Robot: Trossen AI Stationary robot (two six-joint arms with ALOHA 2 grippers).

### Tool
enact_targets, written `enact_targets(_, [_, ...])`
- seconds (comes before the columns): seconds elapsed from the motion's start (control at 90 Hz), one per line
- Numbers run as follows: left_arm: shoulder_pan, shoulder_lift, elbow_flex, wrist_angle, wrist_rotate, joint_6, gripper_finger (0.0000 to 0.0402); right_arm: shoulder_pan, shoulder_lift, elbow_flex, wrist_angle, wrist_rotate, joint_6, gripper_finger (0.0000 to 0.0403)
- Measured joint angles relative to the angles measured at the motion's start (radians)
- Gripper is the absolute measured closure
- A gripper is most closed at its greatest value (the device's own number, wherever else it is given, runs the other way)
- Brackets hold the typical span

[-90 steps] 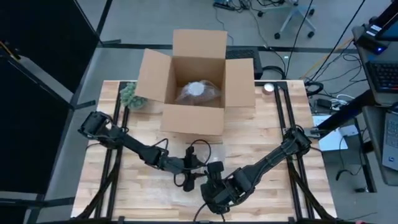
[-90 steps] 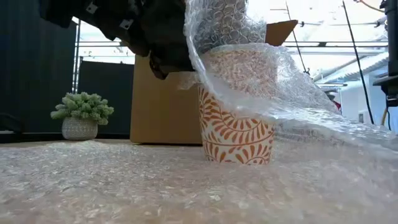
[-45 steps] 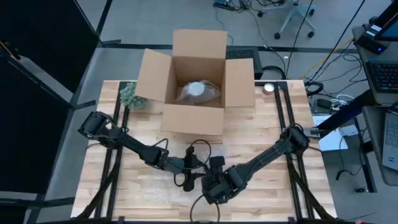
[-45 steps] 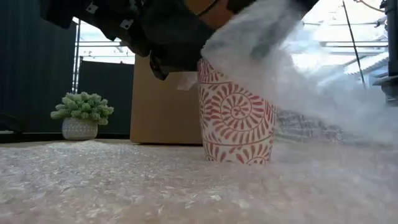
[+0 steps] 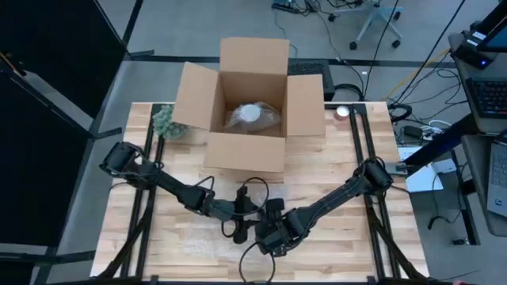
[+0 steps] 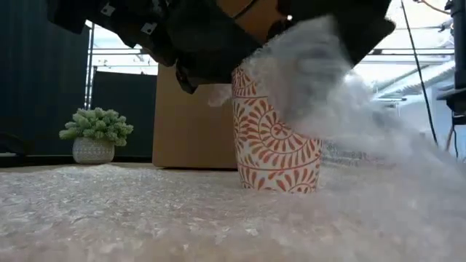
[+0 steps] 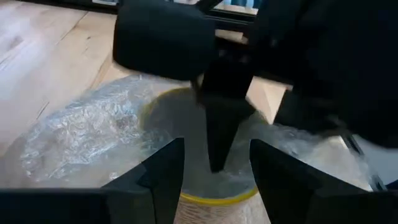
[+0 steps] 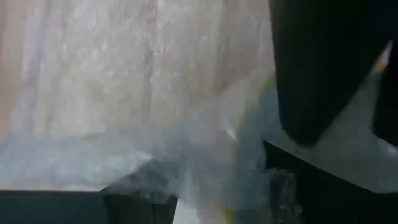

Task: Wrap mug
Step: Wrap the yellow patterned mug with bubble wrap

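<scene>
Wrapping partly done: mug (image 6: pixel 277 131) upright on bubble wrap (image 6: pixel 145 211), sheet draped over rim only. Left gripper (image 7: pixel 211 177) fingers released, straddling mug. Right gripper (image 5: pixel 273 237) fingers: cannot tell.

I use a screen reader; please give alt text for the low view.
A patterned orange-and-white mug stands on bubble wrap, with more wrap draped over its rim by dark robot arms above. Behind are a cardboard box and a small potted plant.

Mug (image 6: pixel 277 142) on wrap (image 6: pixel 145 218) (box (image 5: pixel 252 103) behind)
</scene>
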Motion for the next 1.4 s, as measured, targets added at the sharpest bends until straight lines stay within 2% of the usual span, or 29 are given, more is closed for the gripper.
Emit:
enact_targets(0.367, [0.001,0.003,-0.002,0.034,0.017,0.0,0.0228,-0.005,0.001,-0.043,0.124,-0.035,-0.016,0.0222])
enact_targets(0.6, [0.001,0.001,0.0,0.013,0.001,-0.007,0.0228,-0.006,-0.005,-0.041,0.117,-0.04,-0.021,0.0222])
enact_targets(1.0, [0.002,-0.002,0.001,-0.033,-0.016,0.0,0.0228,-0.003,-0.02,0.161,-0.106,-0.04,-0.02,0.0222])
enact_targets(1.4, [0.002,0.0,0.0,-0.035,-0.013,-0.004,0.0228,0.028,-0.026,0.439,-0.47,-0.023,0.04,0.0222])
